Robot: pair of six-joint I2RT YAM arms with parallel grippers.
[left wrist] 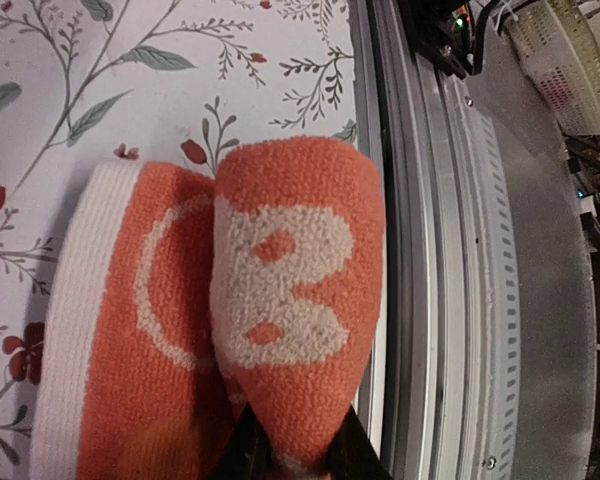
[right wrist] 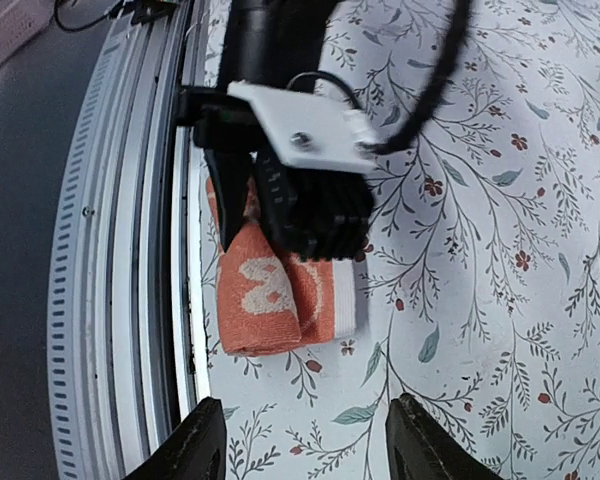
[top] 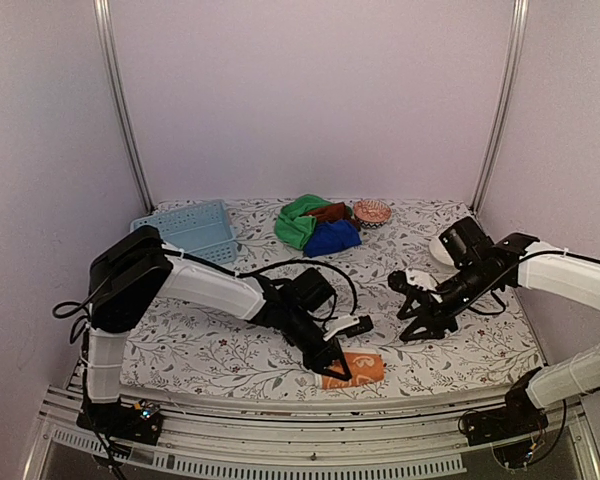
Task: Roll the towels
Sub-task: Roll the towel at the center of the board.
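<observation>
At the worktop's [top: 210,345] near edge the left tool [top: 335,364] pinches the orange towel [top: 366,368], likely pinning its roll. The right tool [right wrist: 305,440] hangs open.

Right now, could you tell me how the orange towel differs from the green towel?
The orange towel is partly rolled at the near edge of the table; the green towel lies crumpled at the far side. The left gripper pinches the orange towel; nothing holds the green towel. The orange towel has a cream pattern; the green towel is plain. Both lie on the table.
</observation>
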